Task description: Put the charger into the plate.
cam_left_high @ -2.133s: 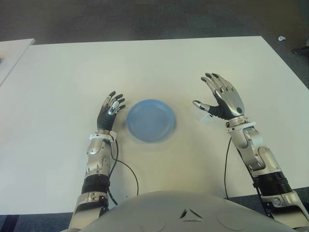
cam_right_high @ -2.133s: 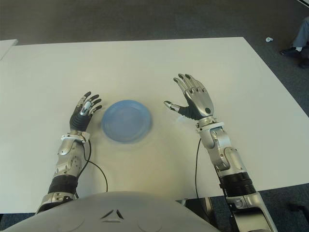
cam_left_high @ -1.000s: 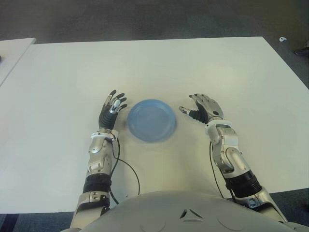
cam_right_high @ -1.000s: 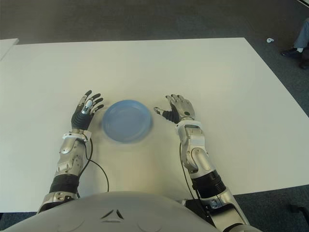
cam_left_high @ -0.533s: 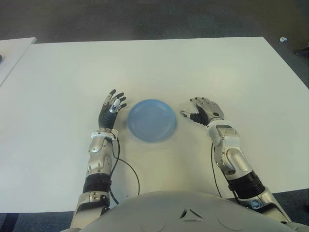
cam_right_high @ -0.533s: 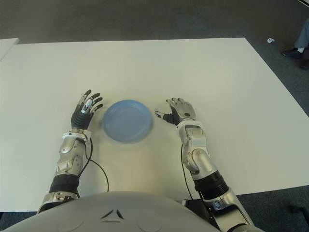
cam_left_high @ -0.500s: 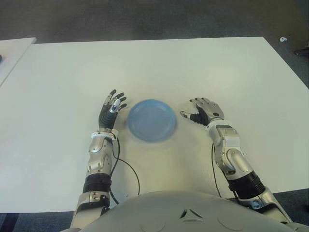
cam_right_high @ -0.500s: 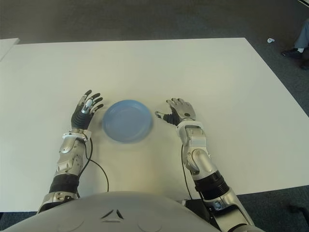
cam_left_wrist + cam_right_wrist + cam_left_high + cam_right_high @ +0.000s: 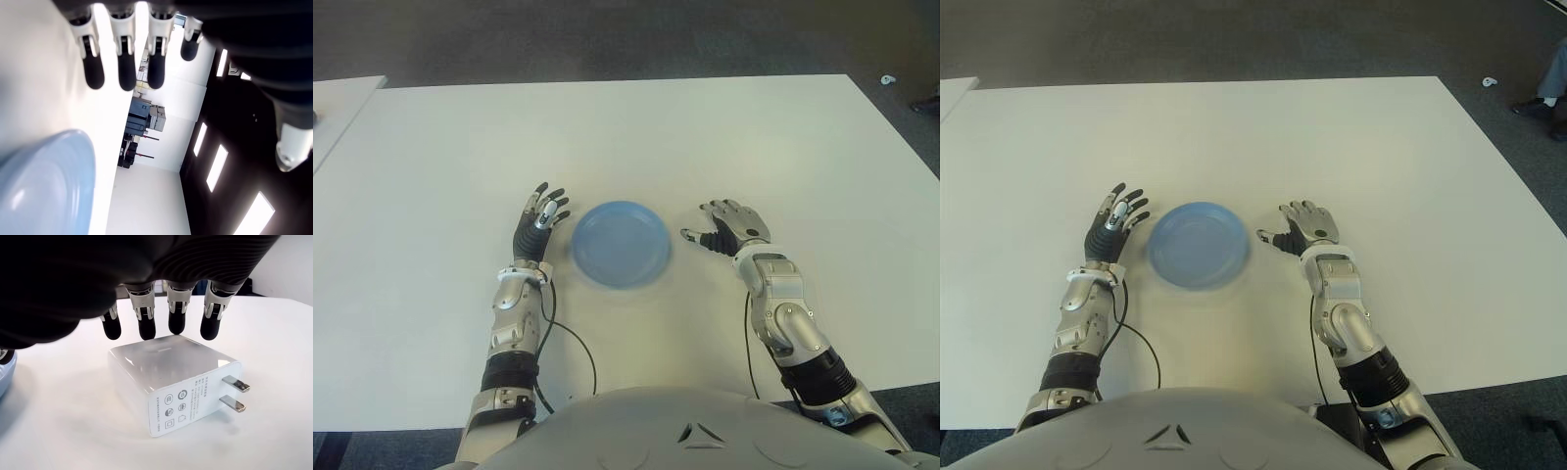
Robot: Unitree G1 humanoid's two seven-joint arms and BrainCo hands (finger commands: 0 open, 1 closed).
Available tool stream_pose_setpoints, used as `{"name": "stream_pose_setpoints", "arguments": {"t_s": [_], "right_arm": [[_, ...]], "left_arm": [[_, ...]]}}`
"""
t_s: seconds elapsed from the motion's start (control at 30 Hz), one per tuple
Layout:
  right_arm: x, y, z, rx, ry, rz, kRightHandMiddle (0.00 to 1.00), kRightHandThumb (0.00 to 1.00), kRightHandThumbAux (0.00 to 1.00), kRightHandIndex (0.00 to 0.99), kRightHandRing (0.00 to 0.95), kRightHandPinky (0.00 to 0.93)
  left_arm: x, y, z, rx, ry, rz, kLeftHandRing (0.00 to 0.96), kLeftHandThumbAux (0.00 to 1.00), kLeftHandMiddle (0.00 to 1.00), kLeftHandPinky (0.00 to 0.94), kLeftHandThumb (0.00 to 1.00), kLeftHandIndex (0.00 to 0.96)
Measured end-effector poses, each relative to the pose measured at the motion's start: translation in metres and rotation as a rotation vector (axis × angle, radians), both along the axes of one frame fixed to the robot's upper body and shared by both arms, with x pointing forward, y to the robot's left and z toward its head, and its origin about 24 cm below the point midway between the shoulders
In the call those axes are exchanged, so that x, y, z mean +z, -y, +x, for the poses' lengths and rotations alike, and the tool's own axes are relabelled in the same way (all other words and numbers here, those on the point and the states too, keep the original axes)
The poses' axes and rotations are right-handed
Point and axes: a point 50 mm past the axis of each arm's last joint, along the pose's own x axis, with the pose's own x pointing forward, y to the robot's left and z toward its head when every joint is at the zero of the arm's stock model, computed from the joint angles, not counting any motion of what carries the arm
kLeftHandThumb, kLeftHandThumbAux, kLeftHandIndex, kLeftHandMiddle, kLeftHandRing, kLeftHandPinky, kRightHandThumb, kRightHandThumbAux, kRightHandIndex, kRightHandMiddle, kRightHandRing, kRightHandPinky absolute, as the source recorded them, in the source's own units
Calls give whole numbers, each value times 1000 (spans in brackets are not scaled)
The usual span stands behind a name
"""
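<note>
While the right hand is hovering palm-down over the charger, it's hiding it completely from the head cameras. Only the wrist view is showing that white block lying flat on the table, prongs sticking out sideways, fingers drooping loose above, not gripping. It's sitting just right of the blue plate, mid-table. Left hand is idling beside the plate's left rim, fingers spread.

A white charger with grey markings, a light blue plate, a white table.
</note>
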Motion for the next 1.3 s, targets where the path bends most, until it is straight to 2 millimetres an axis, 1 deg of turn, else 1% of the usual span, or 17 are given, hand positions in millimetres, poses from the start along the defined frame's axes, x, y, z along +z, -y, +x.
{"name": "stream_pose_setpoints", "arguments": {"t_s": [0.17,0.67,1.3], "right_arm": [[-1,1,-2,11,27,-21,0,343,103,0,0,0],[1,5,-4,45,145,-45,0,333,97,0,0,0],[6,22,0,-4,305,-78,0,326,104,0,0,0]], "left_arm": [[-1,0,0,2,1,2,213,506,199,229,0,98],[-1,-1,2,-9,8,6,210,500,193,236,0,86],[-2,-4,3,-8,13,19,206,502,187,234,0,83]]}}
